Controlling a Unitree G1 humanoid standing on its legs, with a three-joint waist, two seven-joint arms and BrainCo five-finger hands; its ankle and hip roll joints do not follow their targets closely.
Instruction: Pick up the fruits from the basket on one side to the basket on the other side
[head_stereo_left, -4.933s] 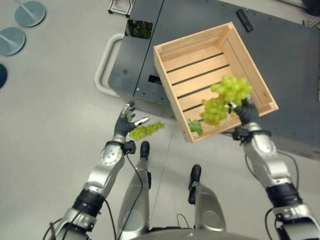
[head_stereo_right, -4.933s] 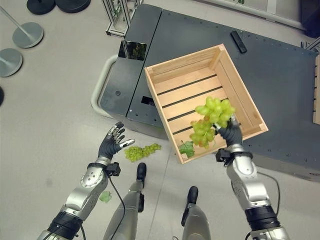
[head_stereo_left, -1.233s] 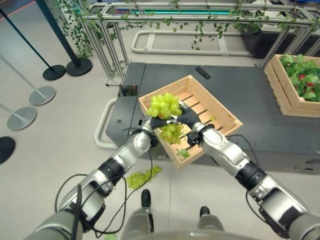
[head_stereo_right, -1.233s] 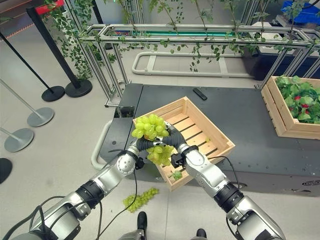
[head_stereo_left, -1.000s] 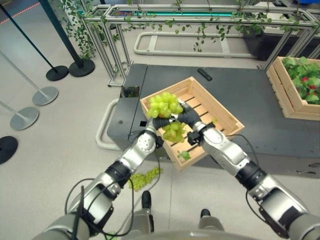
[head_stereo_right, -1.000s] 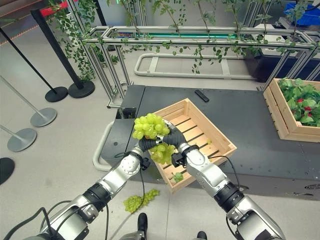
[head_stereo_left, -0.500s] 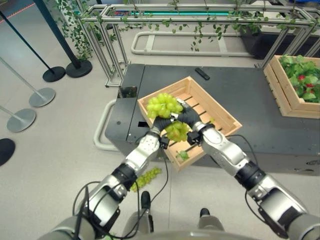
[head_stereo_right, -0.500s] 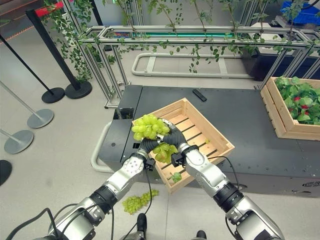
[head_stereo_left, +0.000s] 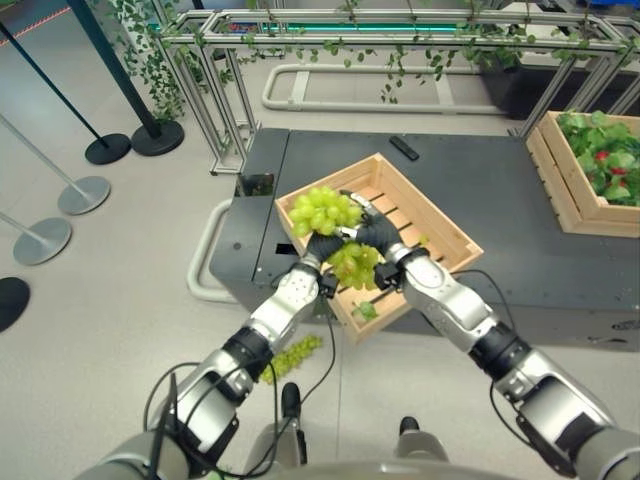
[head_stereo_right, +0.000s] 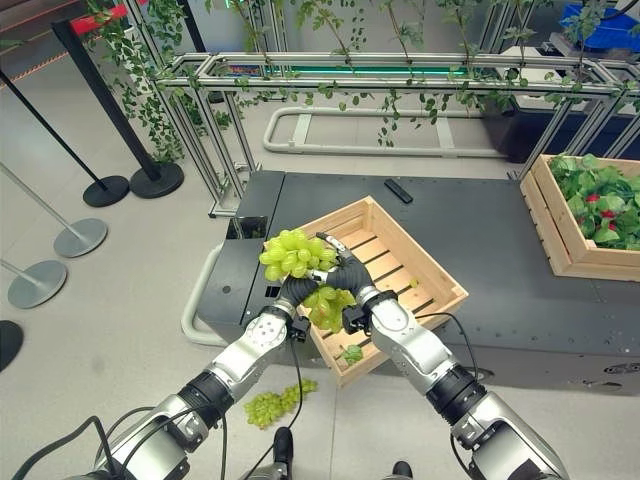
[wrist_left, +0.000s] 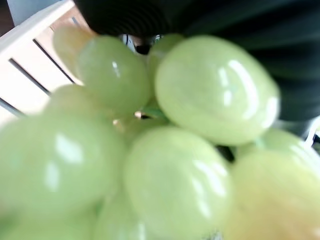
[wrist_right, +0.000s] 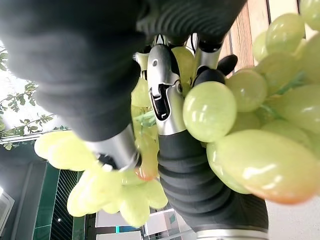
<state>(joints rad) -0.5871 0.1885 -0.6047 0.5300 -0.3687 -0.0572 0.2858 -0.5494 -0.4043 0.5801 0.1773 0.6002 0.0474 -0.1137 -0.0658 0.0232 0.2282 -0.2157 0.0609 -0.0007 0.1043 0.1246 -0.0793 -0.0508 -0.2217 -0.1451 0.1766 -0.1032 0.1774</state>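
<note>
- A large grape bunch (head_stereo_left: 335, 230) of smooth, glossy, pale green oval grapes is held up between both hands, above the near left corner of the wooden crate (head_stereo_left: 420, 225).
- The left hand (head_stereo_left: 322, 246) grips the bunch from below, dark cover up against the grapes; the right hand (head_stereo_left: 378, 237) clasps it from the other side, fingers curled into the cluster.
- The crate is pale slatted wood, rectangular, set askew on the dark grey desk (head_stereo_left: 520, 220) with one corner hanging past its near edge; a green leaf (head_stereo_left: 366, 310) lies at that corner.
- A second bunch of grapes (head_stereo_right: 272, 403) lies on the floor below the desk.
- A second wooden crate (head_stereo_right: 585, 215), full of leafy greens and red bits, sits at the desk's right end; a small black remote (head_stereo_right: 399, 190) lies behind the first crate.
- The left wrist view shows grapes pressed against the lens, with crate slats behind.
- The right wrist view shows silver fingers (wrist_right: 162, 95) and both dark covers among the grapes.
</note>
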